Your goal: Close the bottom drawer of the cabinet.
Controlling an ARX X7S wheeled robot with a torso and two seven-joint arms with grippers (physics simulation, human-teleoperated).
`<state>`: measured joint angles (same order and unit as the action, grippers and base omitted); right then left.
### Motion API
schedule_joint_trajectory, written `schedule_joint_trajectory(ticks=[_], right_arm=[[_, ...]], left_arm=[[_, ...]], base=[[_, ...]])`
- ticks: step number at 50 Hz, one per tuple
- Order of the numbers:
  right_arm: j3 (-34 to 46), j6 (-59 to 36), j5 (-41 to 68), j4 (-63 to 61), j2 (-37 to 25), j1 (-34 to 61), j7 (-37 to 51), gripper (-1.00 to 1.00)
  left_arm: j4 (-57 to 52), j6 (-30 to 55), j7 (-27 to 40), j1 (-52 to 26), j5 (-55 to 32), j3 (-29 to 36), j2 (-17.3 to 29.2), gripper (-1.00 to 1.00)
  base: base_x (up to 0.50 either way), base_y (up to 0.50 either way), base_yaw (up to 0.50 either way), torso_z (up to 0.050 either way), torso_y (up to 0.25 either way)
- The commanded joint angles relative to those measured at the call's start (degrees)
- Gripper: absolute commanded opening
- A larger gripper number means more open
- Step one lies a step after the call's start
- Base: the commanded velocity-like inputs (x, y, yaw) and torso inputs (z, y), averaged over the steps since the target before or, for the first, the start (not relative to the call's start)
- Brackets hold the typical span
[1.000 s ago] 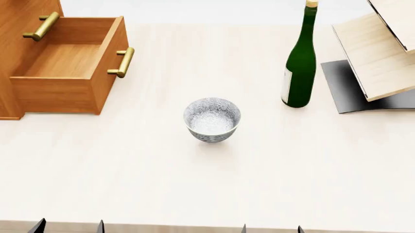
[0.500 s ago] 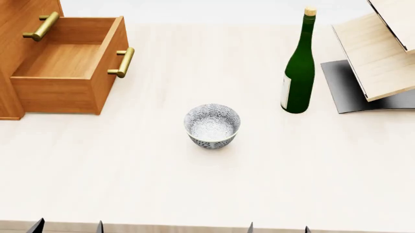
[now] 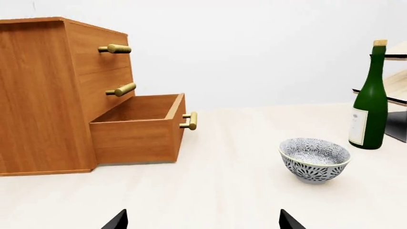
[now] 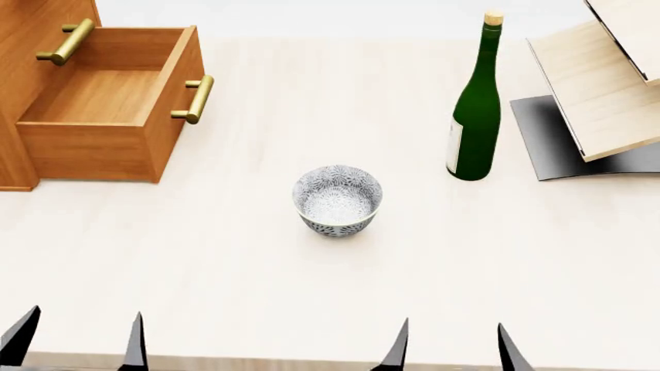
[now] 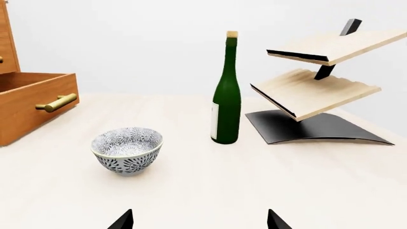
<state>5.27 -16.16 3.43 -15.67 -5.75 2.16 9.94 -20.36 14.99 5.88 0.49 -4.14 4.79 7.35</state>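
Bottom drawer (image 4: 108,108) juts fully out of cabinet (image 3: 51,95) at table's far left, awaiting a push. Left gripper (image 4: 77,340) & right gripper (image 4: 454,344) hover at near edge, jaws spread, holding nothing, well apart from it.

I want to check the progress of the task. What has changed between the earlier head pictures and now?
Both grippers came further into the head view from its bottom edge: the left gripper and the right gripper, both open and holding nothing. Earlier the bowl and bottle shifted slightly. The bottom drawer is still pulled out of the cabinet.
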Motion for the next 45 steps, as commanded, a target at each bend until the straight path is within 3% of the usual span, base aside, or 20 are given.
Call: schedule_joint_trajectory(ticks=[1,29,45], right_arm=[[1.5,-10.5,0.3,-10.8,-1.0,2.3,1.3,1.00],[1.3,-14.8,3.1,-16.5,-2.2,5.3,2.6,1.00],[1.4,-13.4,4.3,-15.6,-2.5,5.0,3.4,1.00]], left_arm=[[-10.5,9.0,1.4,-1.8,-0.5,0.1,1.5,1.00],[-18.9,15.6,3.3,-3.9,-1.2,0.8,3.3,1.00],[-18.1,15.1,3.9,-3.8,-1.6,1.1,3.7,1.00]], base=[[0.00,0.00,0.00,0.000,0.000],[0.00,0.01,0.00,0.000,0.000],[0.00,0.49,0.00,0.000,0.000]])
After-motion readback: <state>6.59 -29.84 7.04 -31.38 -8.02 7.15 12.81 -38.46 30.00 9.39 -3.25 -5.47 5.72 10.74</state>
